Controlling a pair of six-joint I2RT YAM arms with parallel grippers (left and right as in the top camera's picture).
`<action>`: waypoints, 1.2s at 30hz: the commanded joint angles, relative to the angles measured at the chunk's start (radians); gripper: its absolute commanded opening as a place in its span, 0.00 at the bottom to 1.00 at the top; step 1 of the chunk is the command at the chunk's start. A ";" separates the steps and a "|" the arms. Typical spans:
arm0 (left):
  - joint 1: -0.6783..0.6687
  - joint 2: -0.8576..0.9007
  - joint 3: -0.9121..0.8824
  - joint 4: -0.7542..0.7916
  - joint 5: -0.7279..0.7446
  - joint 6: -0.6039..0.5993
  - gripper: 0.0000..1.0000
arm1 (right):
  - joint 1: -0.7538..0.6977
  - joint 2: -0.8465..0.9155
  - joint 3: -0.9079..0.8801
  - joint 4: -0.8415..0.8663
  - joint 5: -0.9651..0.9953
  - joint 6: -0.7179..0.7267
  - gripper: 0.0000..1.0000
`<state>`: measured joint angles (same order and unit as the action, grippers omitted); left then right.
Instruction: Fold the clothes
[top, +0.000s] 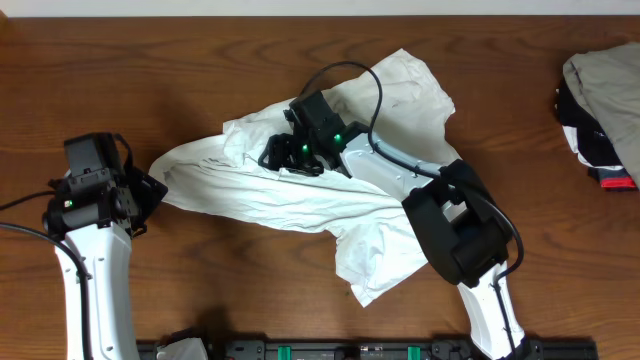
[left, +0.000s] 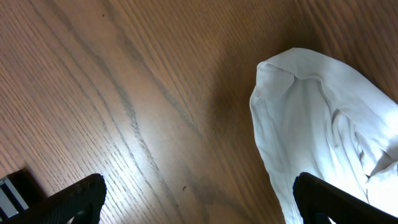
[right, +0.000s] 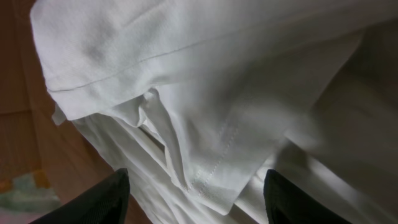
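Robot lab — wooden table (top: 180, 70), robot arms (top: 95, 280)

a crumpled white t-shirt (top: 300, 200) lies slantwise across the middle of the brown wooden table (top: 150, 70), one end reaching left and another bunched toward the near edge. the right hand (top: 283, 155) sits low on the shirt's middle, its dark fingers down among the folds, while the left hand (top: 148, 190) is just beside the shirt's left tip, over bare wood. a heap of beige-grey, black and red garments (top: 605, 110) lies at the right edge, well apart from the shirt.
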<state>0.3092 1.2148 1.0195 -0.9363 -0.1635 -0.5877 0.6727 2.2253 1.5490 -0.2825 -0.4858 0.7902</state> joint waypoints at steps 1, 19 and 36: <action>-0.001 0.003 0.005 -0.006 -0.001 -0.005 0.98 | 0.010 0.020 0.007 0.005 0.000 0.032 0.66; -0.001 0.003 0.005 -0.013 0.000 -0.005 0.98 | 0.043 0.076 0.007 0.048 0.026 0.143 0.52; -0.001 0.007 0.005 -0.017 -0.001 -0.005 0.98 | 0.032 0.075 0.076 0.058 0.031 0.154 0.01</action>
<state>0.3092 1.2156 1.0195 -0.9463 -0.1635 -0.5877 0.7063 2.2848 1.5639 -0.2188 -0.4587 0.9466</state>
